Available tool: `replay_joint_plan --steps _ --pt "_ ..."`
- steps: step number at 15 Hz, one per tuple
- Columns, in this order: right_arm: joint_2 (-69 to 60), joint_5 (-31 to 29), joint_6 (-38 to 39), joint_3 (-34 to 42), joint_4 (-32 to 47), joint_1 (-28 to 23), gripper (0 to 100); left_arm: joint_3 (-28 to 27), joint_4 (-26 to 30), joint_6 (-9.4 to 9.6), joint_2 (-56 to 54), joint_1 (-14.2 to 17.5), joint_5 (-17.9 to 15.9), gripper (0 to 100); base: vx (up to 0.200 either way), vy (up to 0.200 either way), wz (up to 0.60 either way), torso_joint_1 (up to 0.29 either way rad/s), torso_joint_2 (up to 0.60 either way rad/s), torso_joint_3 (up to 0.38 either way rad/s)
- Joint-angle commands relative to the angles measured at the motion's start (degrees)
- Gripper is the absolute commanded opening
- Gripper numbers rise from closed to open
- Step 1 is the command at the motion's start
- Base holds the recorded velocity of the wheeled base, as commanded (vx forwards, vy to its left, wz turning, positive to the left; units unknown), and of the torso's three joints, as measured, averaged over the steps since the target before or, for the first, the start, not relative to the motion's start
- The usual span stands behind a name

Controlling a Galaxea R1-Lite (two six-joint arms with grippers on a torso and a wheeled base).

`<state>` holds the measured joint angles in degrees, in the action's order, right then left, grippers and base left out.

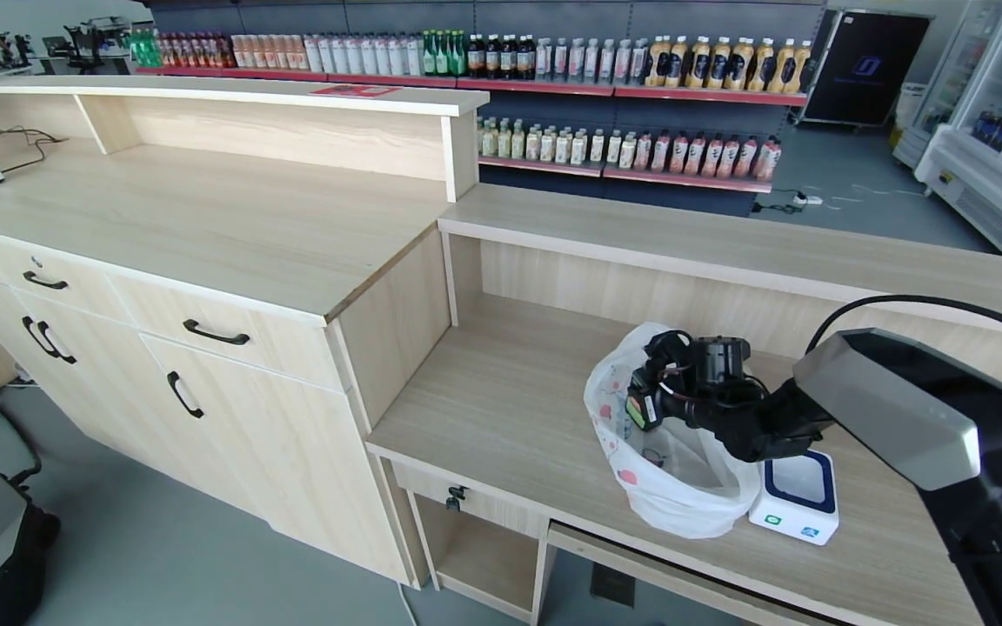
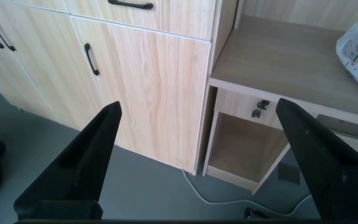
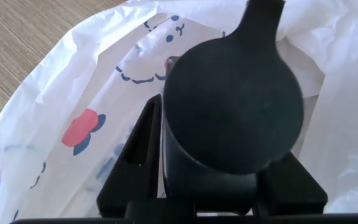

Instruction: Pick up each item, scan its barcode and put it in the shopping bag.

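Note:
A white shopping bag (image 1: 671, 496) with red and blue prints stands open on the low counter (image 1: 501, 391). My right gripper (image 1: 644, 407) hangs in the bag's mouth, opening around a black item (image 1: 637, 411) with a green label. In the right wrist view the black item (image 3: 229, 99) is a dark round body with a narrow neck, between the fingers of the right gripper (image 3: 210, 186) with the bag (image 3: 73, 93) around it. My left gripper (image 2: 197, 109) hangs open and holds nothing, high in front of the cabinet doors (image 2: 148, 74), above the grey floor.
A small white scanner box (image 1: 795, 497) with a blue-framed window sits right beside the bag. A tall wooden cabinet (image 1: 205, 235) with black handles rises to the left of the low counter. Shelves of bottles (image 1: 623, 96) line the back wall.

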<state>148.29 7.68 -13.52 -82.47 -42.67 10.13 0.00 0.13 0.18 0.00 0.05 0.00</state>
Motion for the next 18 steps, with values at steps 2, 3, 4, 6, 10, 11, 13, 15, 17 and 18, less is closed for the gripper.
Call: replay_joint_plan --steps 2,3,4,6,10,11,13,15,17,18 --pt "-0.45 -0.03 0.07 0.38 0.22 -0.20 100 0.00 0.04 -0.01 0.09 0.04 0.00 100 0.000 0.000 0.00 0.000 0.00 0.000" --pt "-1.95 -0.03 0.16 0.73 0.22 -0.29 100 0.00 0.04 -0.01 0.09 0.04 0.00 100 0.000 0.000 0.00 0.000 0.00 0.000" --pt "-3.71 -0.03 0.25 1.70 0.30 -0.29 100 0.00 -0.05 -0.01 0.09 0.04 0.00 100 0.000 0.000 0.00 0.000 0.00 0.000" --pt "-10.39 -0.12 0.95 4.77 0.04 -0.20 100 0.00 0.04 -0.01 0.09 0.04 0.00 100 0.000 0.000 0.00 0.000 0.00 0.000" --pt "-36.58 -0.12 -0.81 28.77 -4.44 -6.70 100 0.00 0.04 -0.01 0.09 0.04 0.00 100 0.000 0.000 0.00 0.000 0.00 0.000" --pt "-40.62 -0.12 -1.95 33.78 -4.62 -8.55 100 0.00 0.04 -0.01 0.09 0.04 0.00 100 0.000 0.000 0.00 0.000 0.00 0.000" --pt "-51.17 -0.21 -8.19 45.12 -3.56 -14.35 100 0.00 0.04 -0.01 0.09 0.04 0.00 100 0.000 0.000 -0.30 -0.001 0.00 0.001" --pt "-55.65 -0.74 -8.72 45.20 0.66 -17.60 100 0.00 0.04 -0.01 0.09 0.04 0.00 100 0.000 0.000 -0.60 -0.002 0.00 0.002" --pt "-57.76 -7.77 -8.45 45.38 1.89 -20.24 100 0.00 0.04 -0.01 0.09 0.04 0.00 100 0.000 0.000 -0.60 0.002 0.00 0.002" --pt "-58.29 -16.91 -5.90 45.47 4.70 -21.56 100 0.00 0.04 -0.01 0.09 0.04 0.00 100 0.000 0.000 -0.60 0.012 0.00 0.002"
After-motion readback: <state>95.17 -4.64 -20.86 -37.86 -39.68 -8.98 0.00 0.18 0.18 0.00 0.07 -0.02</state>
